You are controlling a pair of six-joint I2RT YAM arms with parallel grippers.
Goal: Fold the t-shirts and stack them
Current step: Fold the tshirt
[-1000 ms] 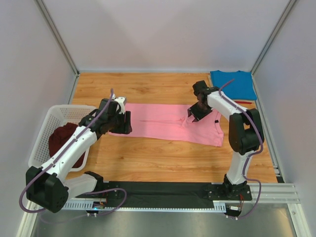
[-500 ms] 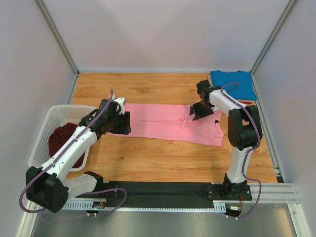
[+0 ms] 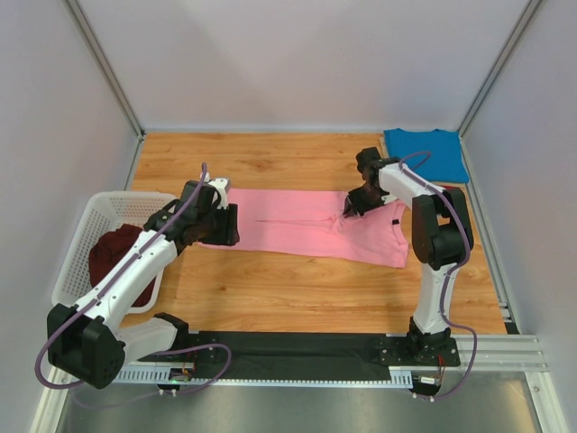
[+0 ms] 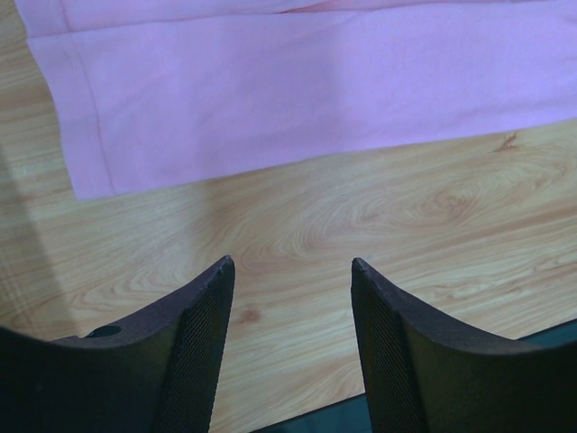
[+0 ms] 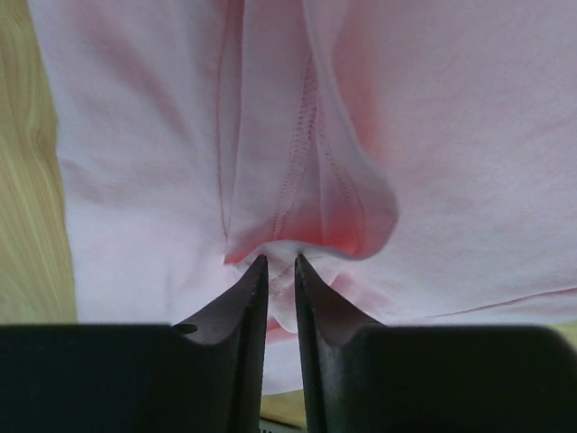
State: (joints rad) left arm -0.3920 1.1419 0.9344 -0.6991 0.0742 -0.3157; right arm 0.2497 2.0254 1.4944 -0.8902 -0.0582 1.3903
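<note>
Wooden desk (image 3: 270,289) has the pink t-shirt (image 3: 297,225) spread across the middle, long axis running left to right. Toward its right end the right hand (image 5: 280,262) is pinched nearly closed on a puckered fold. Meanwhile the left hand (image 4: 290,266) hangs about half open and empty, just off the left hem.

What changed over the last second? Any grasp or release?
The right gripper edged slightly leftward over the bright pink t-shirt, and its jaws closed to pinch a raised fold of the fabric. Unchanged: the left gripper hovers open beside the shirt's left edge, the blue t-shirt lies in the far right corner, and the dark maroon t-shirt sits in the white plastic lattice basket.
</note>
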